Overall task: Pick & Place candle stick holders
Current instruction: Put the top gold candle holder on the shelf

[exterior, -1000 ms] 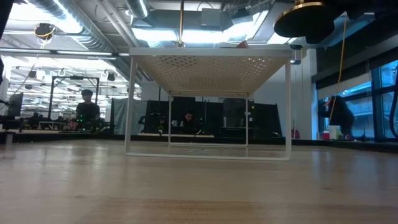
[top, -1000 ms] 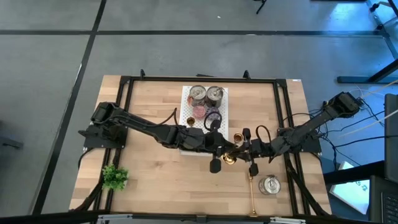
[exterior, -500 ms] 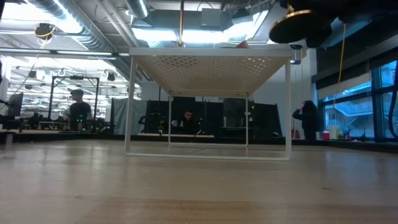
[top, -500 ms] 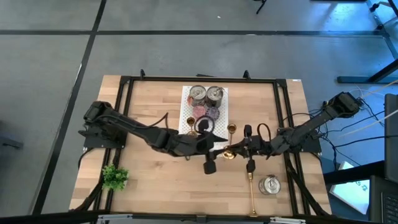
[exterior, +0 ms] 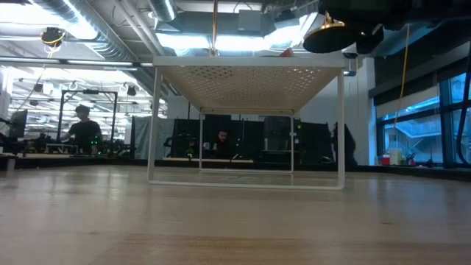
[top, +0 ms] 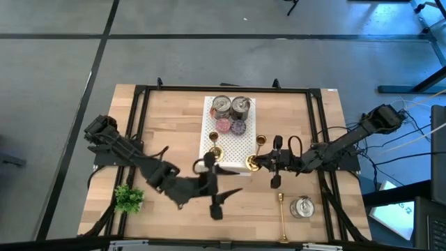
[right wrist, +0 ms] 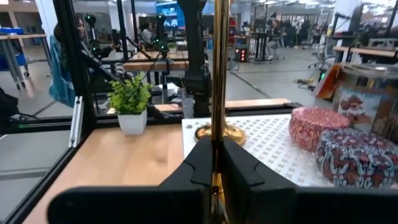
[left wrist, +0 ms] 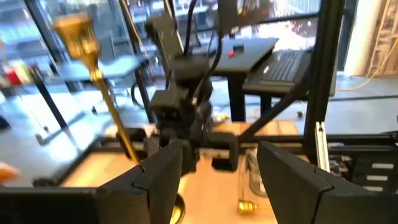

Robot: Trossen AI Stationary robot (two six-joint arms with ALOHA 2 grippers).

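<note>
High view, left gripper (top: 212, 199): over the bare wood near the front of the worktop (top: 167, 118), its fingers parted and empty, the upper one over the front edge of the white perforated shelf (top: 234, 150).
High view, right gripper (top: 261, 163): at the right front corner of the shelf, fingers clenched on a candle stick holder (top: 254, 164) whose gold base shows at their tips.
High view, other holders: one upright holder (top: 215, 151) stands on the shelf's left front part, and a long one (top: 282, 216) lies flat on the wood near the front right.
High view, rest: two silver tins (top: 231, 106) sit at the back of the shelf with pink and purple discs (top: 231, 126) in front of them; a third tin (top: 302, 207) sits beside the lying holder; a small green plant (top: 128, 198) stands at the front left.
Low view: the held holder's round base (exterior: 327, 33) hangs tilted above the shelf's right top corner (exterior: 343, 66).
Left wrist view: the left fingers (left wrist: 163, 171) stand apart with nothing between them; beyond, the right arm carries the gold holder (left wrist: 93, 68), slanted.
Right wrist view: the right fingers (right wrist: 202, 163) pinch the gold stem (right wrist: 219, 68), which rises straight up; a gold base (right wrist: 219, 132) rests on the shelf beyond.
</note>
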